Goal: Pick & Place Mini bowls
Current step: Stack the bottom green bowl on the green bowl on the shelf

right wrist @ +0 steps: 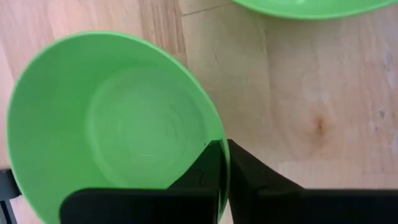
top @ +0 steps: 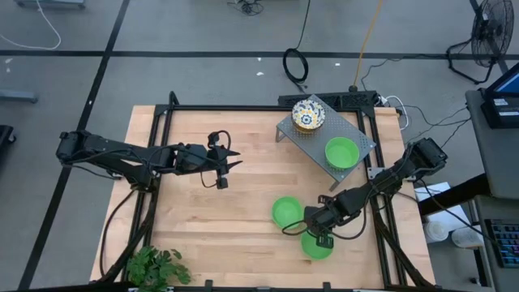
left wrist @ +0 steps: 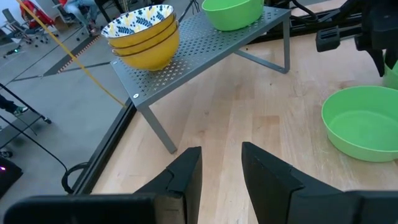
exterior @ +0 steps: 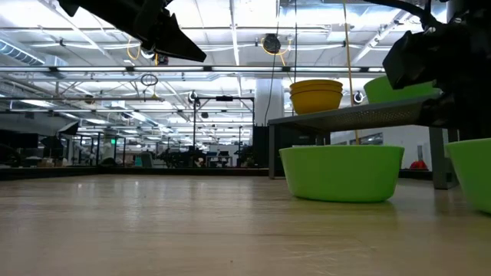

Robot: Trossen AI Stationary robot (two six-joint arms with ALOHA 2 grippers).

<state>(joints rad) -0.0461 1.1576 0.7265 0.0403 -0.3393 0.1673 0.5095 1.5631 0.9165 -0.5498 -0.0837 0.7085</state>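
A stack of yellow bowls with blue-and-yellow flowers inside (top: 308, 114) (left wrist: 144, 34) stands on the grey perforated rack (top: 357, 130), and a green bowl (top: 341, 152) (left wrist: 231, 11) sits beside it on the rack. A second green bowl (top: 285, 212) (exterior: 342, 172) (left wrist: 364, 122) rests on the table. My right gripper (top: 323, 236) (right wrist: 222, 163) is shut on the third green bowl (top: 316, 246) (right wrist: 112, 124) near the table's near edge. My left gripper (top: 231, 165) (left wrist: 222, 168) hovers open above the table's middle, touching nothing. My right gripper holds the third green bowl by its rim (right wrist: 219, 142), on the side nearest the rack. The rim is pinched with one finger (right wrist: 208, 167) inside the bowl and the other finger (right wrist: 252, 177) outside. The fingers point down from above. The bowl's base rests on the table.
The rack stands on thin legs (left wrist: 158, 132) at the table's far right. A potted plant (top: 154, 266) sits at the near left corner. Bare wood (top: 219, 219) lies between the two arms. Cables and a black frame (top: 243, 108) run along the far edge.
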